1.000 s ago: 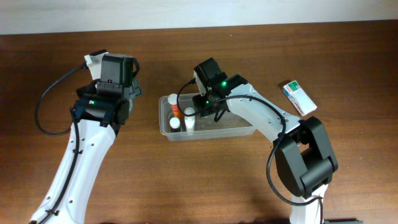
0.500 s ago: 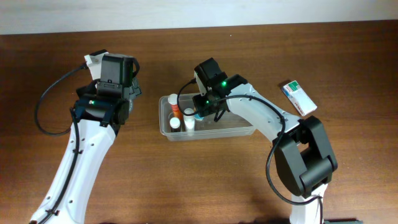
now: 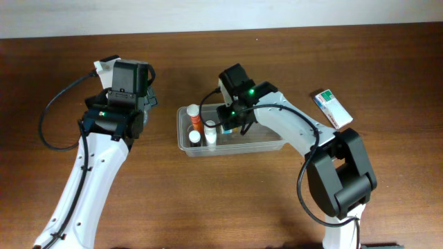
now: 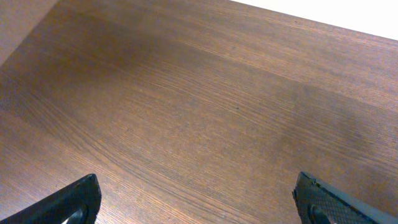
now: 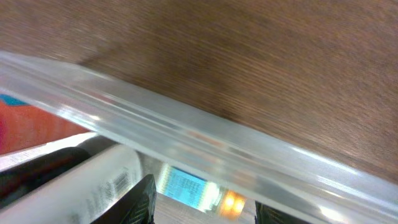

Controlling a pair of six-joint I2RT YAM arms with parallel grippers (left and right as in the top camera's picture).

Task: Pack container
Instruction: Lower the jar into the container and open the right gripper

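Wooden table point(image 3: 208, 207); container point(image 3: 235, 151), three o'clock of wide-open left gripper point(image 4: 199, 202), likely light, slick: take its rim; right gripper point(image 5: 204, 202) state unclear.

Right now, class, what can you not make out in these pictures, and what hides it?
Right gripper: grip unclear; overhead its own arm covers the fingers, wrist view blurred.
Bottle labels: right wrist, blurred, crossed by the tub rim.
Box print: overhead, too small.
Left gripper: left wrist, cut off by the bottom edge.

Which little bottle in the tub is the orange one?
The orange bottle is in the tub's left end, against the far wall. The dark bottle and the white one stand just in front of it.
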